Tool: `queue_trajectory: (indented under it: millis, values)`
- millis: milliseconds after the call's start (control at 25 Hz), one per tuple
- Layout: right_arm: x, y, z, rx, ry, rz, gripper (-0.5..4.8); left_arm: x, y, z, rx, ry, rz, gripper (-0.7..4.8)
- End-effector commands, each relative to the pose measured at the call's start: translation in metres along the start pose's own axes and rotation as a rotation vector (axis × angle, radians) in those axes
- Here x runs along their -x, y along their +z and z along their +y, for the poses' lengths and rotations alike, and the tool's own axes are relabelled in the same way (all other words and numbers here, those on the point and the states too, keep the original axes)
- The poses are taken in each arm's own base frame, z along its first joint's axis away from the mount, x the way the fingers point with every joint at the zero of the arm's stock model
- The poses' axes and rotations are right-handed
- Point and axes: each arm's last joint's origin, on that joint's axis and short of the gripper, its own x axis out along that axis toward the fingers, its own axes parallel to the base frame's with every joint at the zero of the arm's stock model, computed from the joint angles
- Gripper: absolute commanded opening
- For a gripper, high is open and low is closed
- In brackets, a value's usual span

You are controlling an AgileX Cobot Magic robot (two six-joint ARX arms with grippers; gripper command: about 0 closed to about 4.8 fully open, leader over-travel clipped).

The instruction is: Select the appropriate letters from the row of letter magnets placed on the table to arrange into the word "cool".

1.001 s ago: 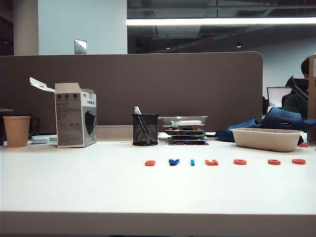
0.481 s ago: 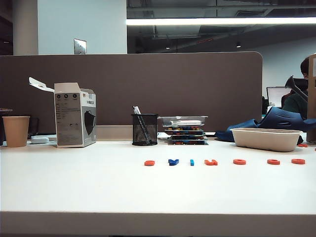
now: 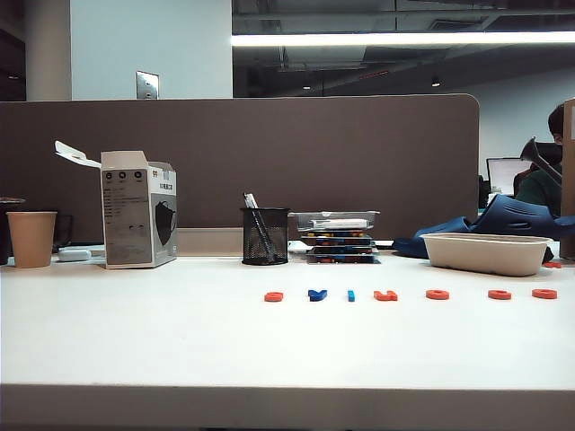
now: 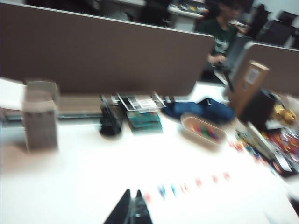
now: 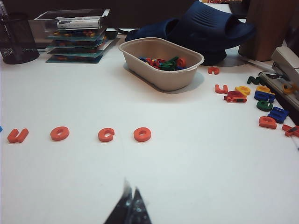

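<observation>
White table (image 3: 135,341) | letter magnets (image 3: 386,294) in untouched row, ahead of both claws | left claw (image 4: 132,211) seemingly closed, blurred, empty | right claw (image 5: 130,205) closed, empty | "cool" unstarted; four picks remain

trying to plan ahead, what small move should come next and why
Probably lower the right gripper, now shut and hovering above the table, toward the orange c, opening on the way. All letter magnets lie untouched in their row, and "cool" starts with c. The left gripper is farther off.
</observation>
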Motion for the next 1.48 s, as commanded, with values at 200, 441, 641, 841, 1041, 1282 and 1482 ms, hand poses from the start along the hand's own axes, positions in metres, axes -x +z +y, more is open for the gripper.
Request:
queue_trajectory:
  millis: [200, 441, 641, 841, 1041, 1282, 1482]
  values:
    - [0.000, -0.001, 0.000, 0.003, -0.002, -0.006, 0.00, -0.020, 0.052, -0.014, 0.156, -0.163, 0.158, -0.05]
    - [0.000, -0.001, 0.000, 0.003, -0.004, -0.005, -0.01, -0.063, 0.068, -0.036, 0.189, -0.282, 0.314, -0.05]
    - [0.000, -0.001, 0.000, 0.003, -0.004, -0.003, -0.01, -0.118, 0.058, -0.053, 0.269, -0.242, 0.472, -0.05]
    - [0.000, -0.001, 0.000, 0.003, -0.004, -0.003, -0.01, -0.162, 0.044, -0.058, 0.319, -0.110, 0.554, -0.05]
    - [0.000, -0.001, 0.000, 0.003, -0.004, -0.003, -0.01, -0.172, 0.037, -0.074, 0.337, -0.096, 0.570, -0.05]
    - [0.000, -0.001, 0.000, 0.003, -0.004, -0.004, 0.00, -0.177, 0.038, -0.086, 0.325, -0.144, 0.530, -0.05]
    - [0.002, 0.008, 0.000, -0.011, -0.005, -0.029, -0.01, -0.178, 0.040, -0.085, 0.317, -0.096, 0.489, -0.03]
